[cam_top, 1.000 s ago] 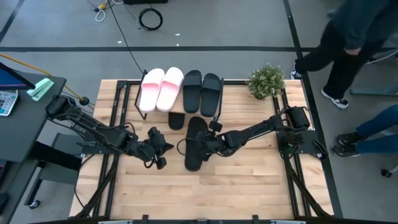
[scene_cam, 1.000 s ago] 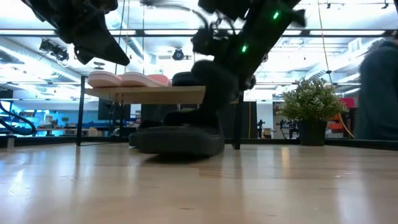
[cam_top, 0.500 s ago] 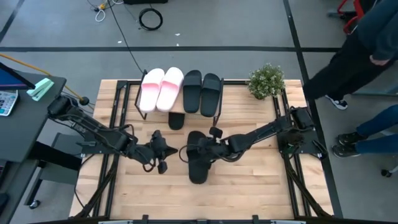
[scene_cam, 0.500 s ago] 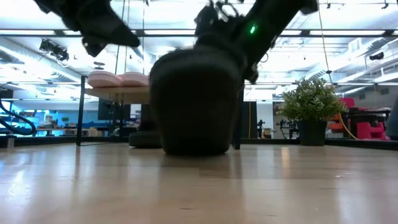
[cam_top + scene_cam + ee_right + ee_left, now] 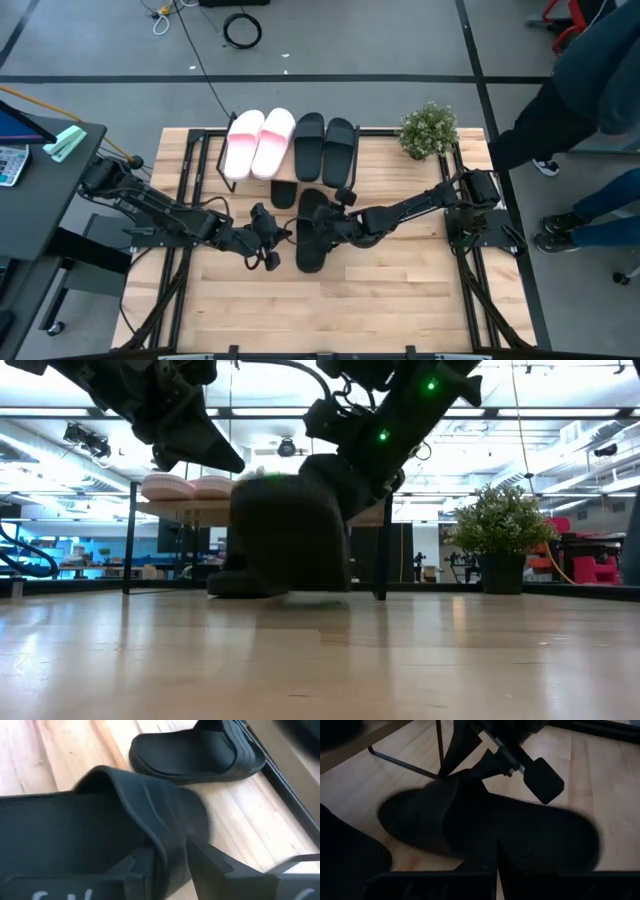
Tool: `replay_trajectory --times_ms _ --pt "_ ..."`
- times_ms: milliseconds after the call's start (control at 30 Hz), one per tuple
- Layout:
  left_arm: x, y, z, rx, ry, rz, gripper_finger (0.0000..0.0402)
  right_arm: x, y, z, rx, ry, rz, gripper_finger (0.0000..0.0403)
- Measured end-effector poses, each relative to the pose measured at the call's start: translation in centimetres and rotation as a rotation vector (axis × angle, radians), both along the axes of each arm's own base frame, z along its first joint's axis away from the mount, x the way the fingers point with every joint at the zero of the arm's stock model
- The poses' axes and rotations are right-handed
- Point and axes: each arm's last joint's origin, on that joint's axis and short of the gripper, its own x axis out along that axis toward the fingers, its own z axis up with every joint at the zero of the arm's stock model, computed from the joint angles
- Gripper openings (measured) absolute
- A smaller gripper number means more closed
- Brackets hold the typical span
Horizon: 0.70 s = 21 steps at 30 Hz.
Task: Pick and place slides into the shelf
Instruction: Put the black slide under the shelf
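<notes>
Two pale pink slides [image 5: 258,143] and two black slides [image 5: 325,147] lie on the shelf [image 5: 190,510] at the table's far side. Another black slide [image 5: 284,193] lies on the table below the shelf's near edge. My right gripper [image 5: 335,222] holds one more black slide [image 5: 310,235] at mid-table. My left gripper [image 5: 272,245] is shut and stands right at that slide's left side. My left gripper's shut fingertips [image 5: 496,857] lie against or just short of the slide's side edge [image 5: 495,837]; I cannot tell whether they touch. My right gripper holds the slide's strap [image 5: 167,827] at its edge, one finger under the strap and one outside. The fingers slant down from the table's right. The slide is tilted, its far end raised.
A potted plant [image 5: 428,130] stands at the table's far right corner. Black frame rails [image 5: 180,280] run along the left and right table edges. People [image 5: 590,80] stand on the floor beyond the right side. Bare wood lies toward the near edge.
My right gripper carried the black slide toward the near edge, then back toward the shelf; the slide went from lying flat to tilted with its far end up. My left gripper moved toward the table's right, up to the slide.
</notes>
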Motion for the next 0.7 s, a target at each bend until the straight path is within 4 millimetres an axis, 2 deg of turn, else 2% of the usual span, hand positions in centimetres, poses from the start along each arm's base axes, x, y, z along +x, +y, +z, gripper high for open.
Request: replay_trajectory --times_ms 133,267,433,567,700 --pt "0.0 0.0 0.0 0.000 0.001 0.000 0.0007 0.1 -0.8 0.0 0.016 0.000 -0.016 0.0110" --pt "0.0 0.0 0.0 -0.007 -0.002 0.004 0.0019 0.0 -1.4 -0.2 0.122 0.019 0.003 0.0110" --pt "0.2 0.0 -0.2 -0.007 -0.002 0.007 0.0022 -0.2 -1.1 -0.4 0.224 0.040 0.007 0.0110" --pt "1.1 0.2 -1.1 -0.004 0.005 0.026 0.0010 -0.3 -0.7 -0.4 0.232 0.041 0.021 0.0110" --pt "2.6 0.0 -3.4 -0.019 0.040 0.000 0.0005 -0.3 -0.7 -0.5 0.233 0.042 0.022 0.0110"
